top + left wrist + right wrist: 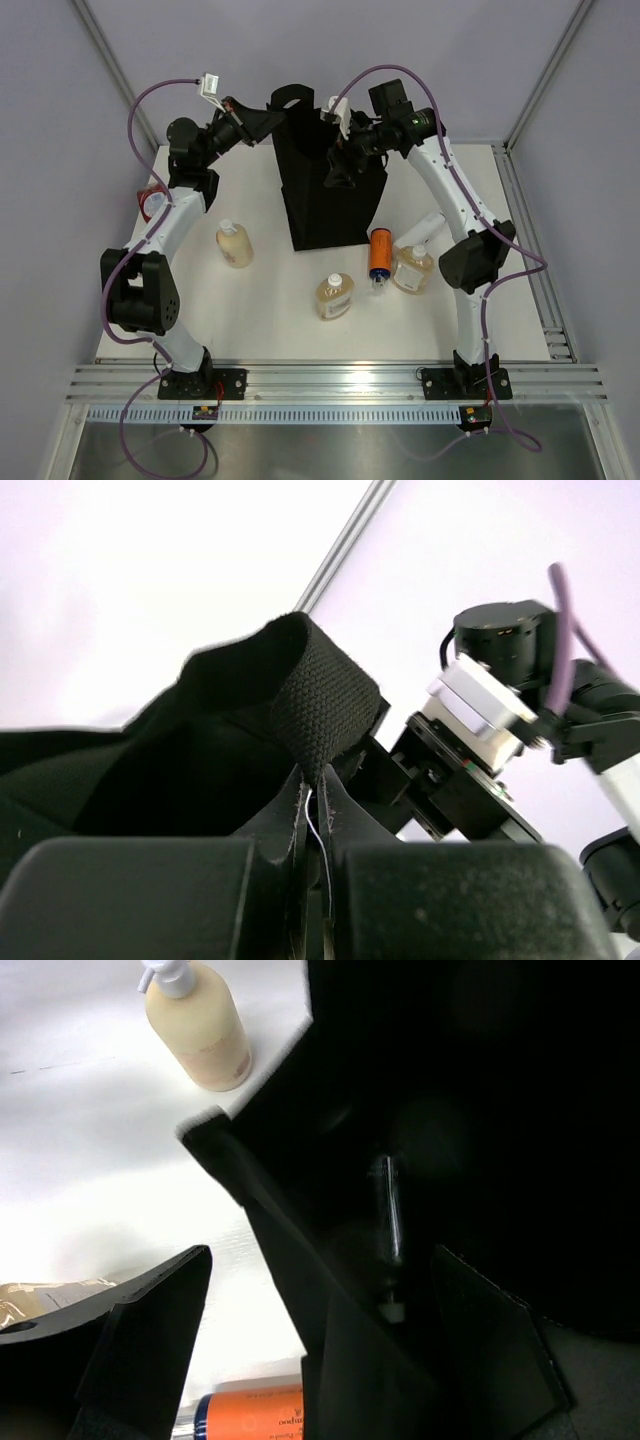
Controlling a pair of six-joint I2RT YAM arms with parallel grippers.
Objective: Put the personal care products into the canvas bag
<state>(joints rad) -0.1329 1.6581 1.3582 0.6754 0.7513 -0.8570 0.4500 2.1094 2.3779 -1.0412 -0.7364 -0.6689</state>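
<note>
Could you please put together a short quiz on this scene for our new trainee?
1. True or false: the left end effector is shut on a handle of the canvas bag.
2. How many amber-liquid bottles are on the table?
3. The orange bottle is: A inside the bag; B on the table beside an amber bottle; C in the left end effector.
Key: 1 true; 2 three; 3 B.
</note>
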